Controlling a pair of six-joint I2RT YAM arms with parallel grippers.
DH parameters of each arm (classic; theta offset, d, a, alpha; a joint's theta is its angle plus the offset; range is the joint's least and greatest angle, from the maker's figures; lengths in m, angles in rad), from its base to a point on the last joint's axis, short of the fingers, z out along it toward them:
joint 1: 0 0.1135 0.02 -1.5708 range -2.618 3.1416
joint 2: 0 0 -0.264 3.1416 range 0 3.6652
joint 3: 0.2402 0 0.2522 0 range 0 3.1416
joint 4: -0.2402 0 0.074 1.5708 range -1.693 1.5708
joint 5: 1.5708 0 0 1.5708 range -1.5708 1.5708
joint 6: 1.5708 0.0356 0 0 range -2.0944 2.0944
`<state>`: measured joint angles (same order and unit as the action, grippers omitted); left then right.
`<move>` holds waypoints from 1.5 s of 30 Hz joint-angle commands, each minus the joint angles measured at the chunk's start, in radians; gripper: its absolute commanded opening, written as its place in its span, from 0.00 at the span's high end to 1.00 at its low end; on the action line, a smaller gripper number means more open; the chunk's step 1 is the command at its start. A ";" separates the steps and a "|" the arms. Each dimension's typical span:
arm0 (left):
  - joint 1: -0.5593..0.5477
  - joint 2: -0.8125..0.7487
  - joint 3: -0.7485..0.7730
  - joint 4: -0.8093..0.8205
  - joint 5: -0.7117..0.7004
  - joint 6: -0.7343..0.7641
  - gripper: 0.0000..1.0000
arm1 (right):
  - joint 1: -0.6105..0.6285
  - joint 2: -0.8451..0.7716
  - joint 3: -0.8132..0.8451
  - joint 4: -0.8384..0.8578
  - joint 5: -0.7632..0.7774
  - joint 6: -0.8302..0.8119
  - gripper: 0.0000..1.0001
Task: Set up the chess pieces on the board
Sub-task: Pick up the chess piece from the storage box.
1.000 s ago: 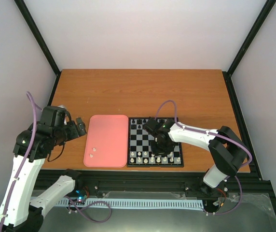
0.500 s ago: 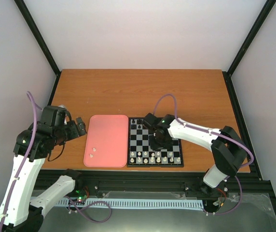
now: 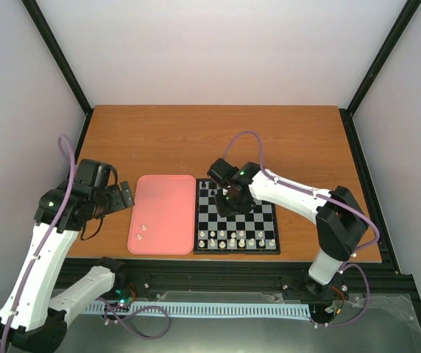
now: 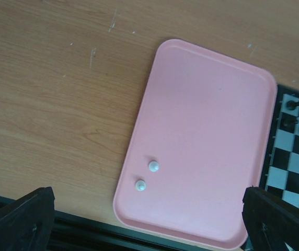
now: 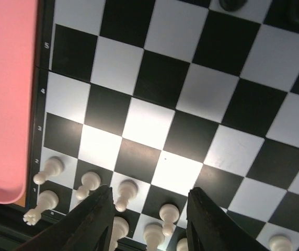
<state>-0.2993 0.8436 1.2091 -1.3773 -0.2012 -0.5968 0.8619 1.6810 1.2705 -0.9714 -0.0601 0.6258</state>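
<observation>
Board of black and silvery-white checks lies on a wooden table, towards its near edge. Cream-white chess pieces stand on the board in two rows along its near edge; the right wrist view shows several of them upright on those squares. A few black chess pieces stand at the board's far left corner, and the left wrist view shows them there too. The board's middle squares are bare. A pink tray with rounded corners lies just beside the board's left edge. Two more cream-white pieces rest close together on the tray, near its near left corner, well apart from the board. The right gripper hangs above the board's left half, its arm reaching in over the board's far right corner. In the right wrist view this gripper has its two black fingers spread about two squares apart, with nothing held between them; the pieces seen in the gap stand on the board below. The left gripper sits over the table beyond the tray, on the side away from the board. In the left wrist view it is spread wide, its fingers at the picture's lower corners, and it grips nothing.
</observation>
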 commanded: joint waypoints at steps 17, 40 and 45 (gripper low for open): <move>0.015 0.371 0.156 0.030 -0.150 0.074 0.00 | -0.013 0.071 0.118 0.058 -0.053 -0.100 0.57; 0.020 0.342 0.331 -0.134 0.002 -0.022 0.00 | 0.032 0.035 0.063 0.112 0.005 -0.080 0.49; 0.020 0.312 0.376 -0.193 0.059 -0.040 0.00 | 0.074 0.069 0.115 0.111 0.005 -0.098 0.47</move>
<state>-0.2859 1.1965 1.5158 -1.5024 -0.1944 -0.6109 0.8989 1.7535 1.3373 -0.8745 -0.0422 0.5407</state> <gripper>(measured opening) 0.999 0.523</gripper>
